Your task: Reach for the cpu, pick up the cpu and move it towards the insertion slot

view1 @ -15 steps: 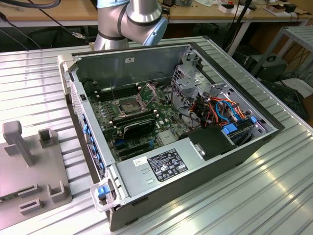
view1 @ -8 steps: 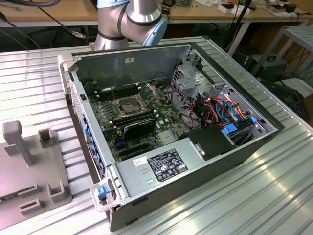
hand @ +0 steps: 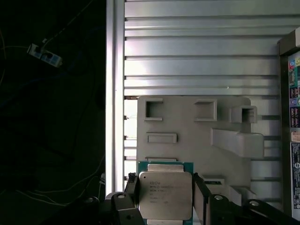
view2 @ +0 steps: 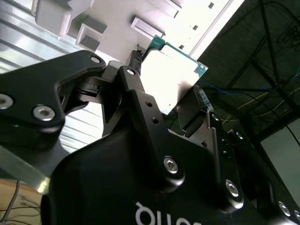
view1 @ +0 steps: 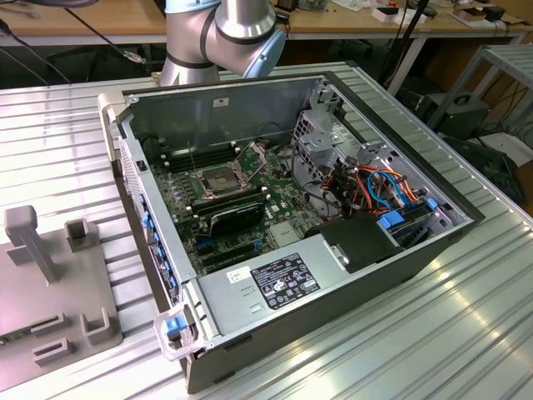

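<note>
Gripping the cpu [hand: 165, 196] by two opposite edges, the gripper [hand: 164, 199] has its dark fingers [hand: 131, 187] pressed against the chip's sides, and in the first wrist view the silver-beige metal face with its green border sits squarely between them. Under the chip lies a grey holder plate [hand: 187, 126] with raised blocks and rectangular pockets, resting on the ribbed aluminium table [hand: 197, 47], and the cpu appears over the plate's near edge; whether it is lifted clear or touching cannot be told. In the second wrist view the cpu [view2: 171, 77] shows bright and washed out, with a strip of green edge, pinched between the black fingers [view2: 136, 101] of the gripper [view2: 164, 101]. Over in the exterior view, the open computer case [view1: 250, 100] lies on its side on the table, and the insertion slot [view1: 218, 182], a shiny square frame with a dark centre, sits on the green motherboard [view1: 179, 200] deep inside. Crowding it are a black finned block [view1: 237, 215] just beside it, the case's tall walls, a metal drive cage [view1: 321, 137] and a tangle of orange and blue cables [view1: 379, 187]. The grey holder plate [view1: 50, 275] sits at the exterior view's left, outside the case and well apart from the slot, while the arm's silver joint [view1: 225, 33] rises behind the case.
</note>
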Robot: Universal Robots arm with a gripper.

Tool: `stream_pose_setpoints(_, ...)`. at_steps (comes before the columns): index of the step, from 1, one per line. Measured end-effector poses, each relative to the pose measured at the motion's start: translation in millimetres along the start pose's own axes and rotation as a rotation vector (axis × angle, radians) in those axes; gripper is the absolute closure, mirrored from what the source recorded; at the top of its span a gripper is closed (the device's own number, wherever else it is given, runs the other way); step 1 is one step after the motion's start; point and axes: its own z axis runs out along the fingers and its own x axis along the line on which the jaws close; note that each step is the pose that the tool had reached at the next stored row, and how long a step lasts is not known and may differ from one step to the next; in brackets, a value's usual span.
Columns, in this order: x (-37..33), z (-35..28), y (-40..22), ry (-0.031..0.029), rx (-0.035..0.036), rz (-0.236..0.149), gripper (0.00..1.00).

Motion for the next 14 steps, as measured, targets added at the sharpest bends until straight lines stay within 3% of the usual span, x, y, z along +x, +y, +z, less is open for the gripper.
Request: stream_pose_setpoints(14, 0.2, -10.4, 0.5, 0.0001, 0.0, 0.0, 0.45)
